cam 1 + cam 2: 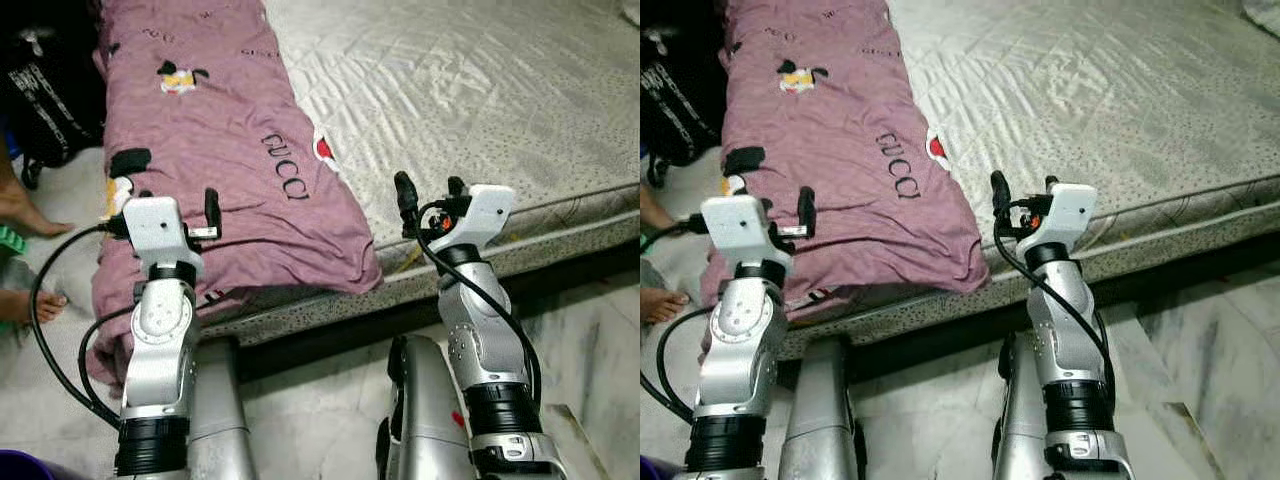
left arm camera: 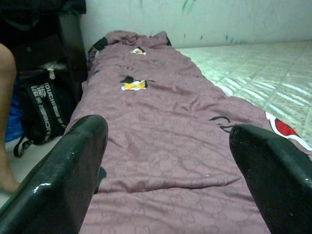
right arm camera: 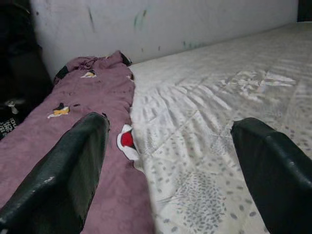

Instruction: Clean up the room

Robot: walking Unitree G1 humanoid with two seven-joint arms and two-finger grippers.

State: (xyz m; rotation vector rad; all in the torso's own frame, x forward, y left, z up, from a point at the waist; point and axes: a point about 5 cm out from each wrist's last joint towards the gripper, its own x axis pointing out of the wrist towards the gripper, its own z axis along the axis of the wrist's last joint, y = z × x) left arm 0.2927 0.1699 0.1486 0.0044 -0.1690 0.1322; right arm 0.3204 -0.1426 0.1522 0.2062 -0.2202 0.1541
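A purple blanket [image 1: 220, 140] with cartoon prints and black lettering lies lengthwise along the left side of the bed [image 1: 480, 90], and its near end droops over the front edge. My left gripper [image 1: 165, 205] hovers open just above that near end; in the left wrist view its fingers [image 2: 63, 170] frame the purple cloth with nothing between them. My right gripper [image 1: 430, 190] is open over the mattress's front edge, just right of the blanket. The right wrist view has the blanket's edge [image 3: 83, 112] on one side and pale quilted mattress [image 3: 219, 112] ahead.
A black backpack [image 1: 45, 100] sits on the floor left of the bed. A person's bare feet [image 1: 20, 210] stand at the far left. The rim of a purple bucket [image 1: 30, 465] pokes in at the bottom left. Marble floor [image 1: 590, 340] lies before the bed, and a wall [image 2: 195, 19] behind it.
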